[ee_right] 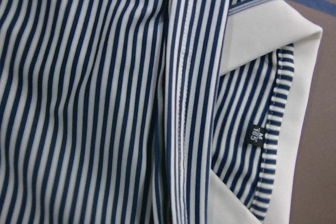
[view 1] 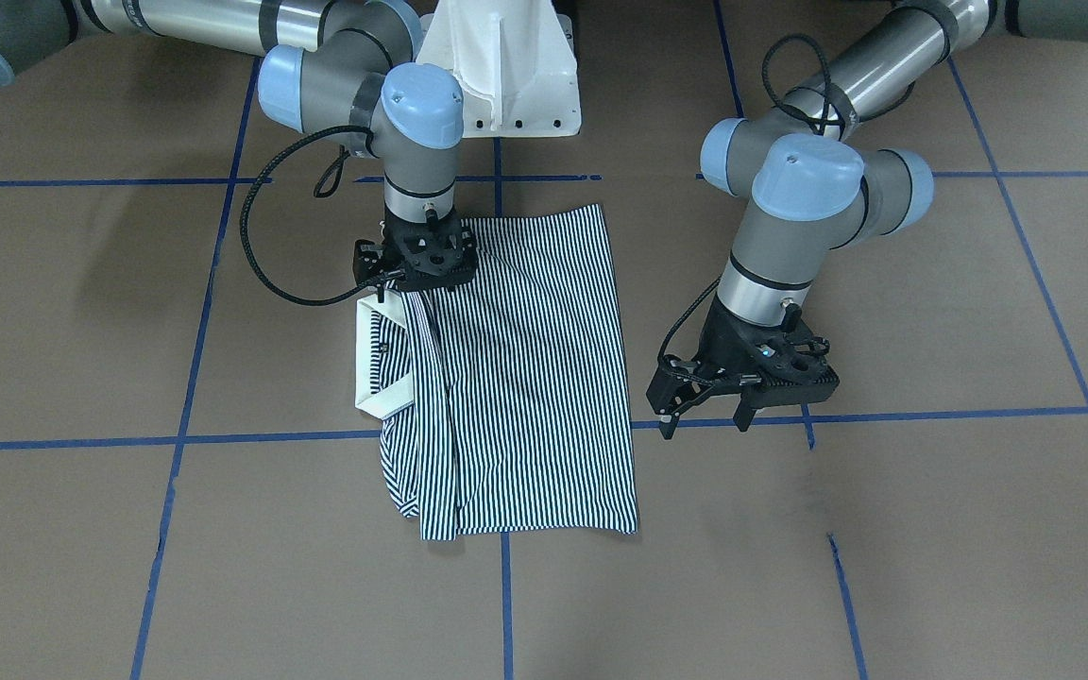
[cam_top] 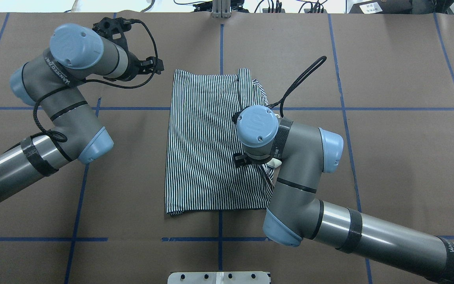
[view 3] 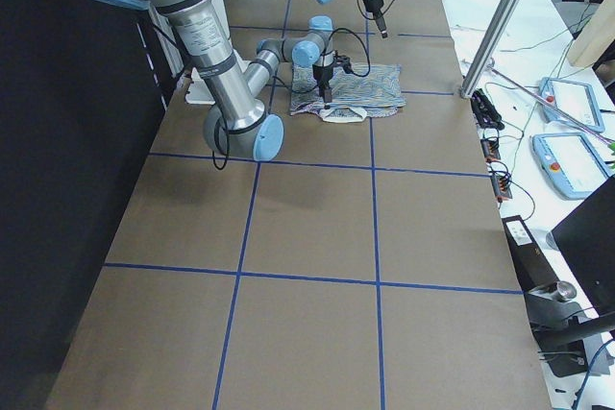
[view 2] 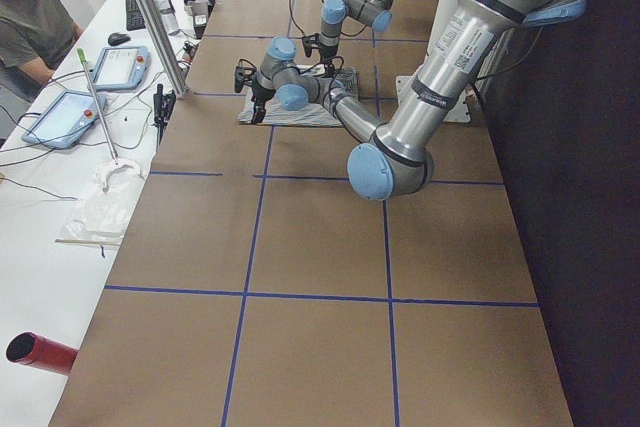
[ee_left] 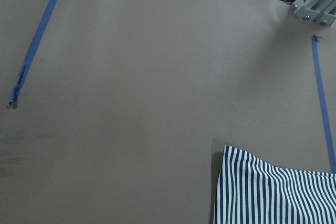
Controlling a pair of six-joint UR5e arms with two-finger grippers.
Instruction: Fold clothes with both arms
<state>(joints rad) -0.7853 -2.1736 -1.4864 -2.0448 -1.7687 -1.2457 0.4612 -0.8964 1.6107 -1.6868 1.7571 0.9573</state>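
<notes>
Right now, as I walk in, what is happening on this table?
A striped polo shirt lies partly folded into a rectangle on the brown table, with its cream collar at one edge. The right gripper is down on the shirt beside the collar; whether it grips is unclear. The left gripper hangs open over bare table, apart from the shirt.

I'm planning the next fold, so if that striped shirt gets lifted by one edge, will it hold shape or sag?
Probably sags: the striped shirt lies flat with soft wrinkles. Likely light, being thin fabric. The cream collar shows crisp edges, perhaps slightly stiffer.
</notes>
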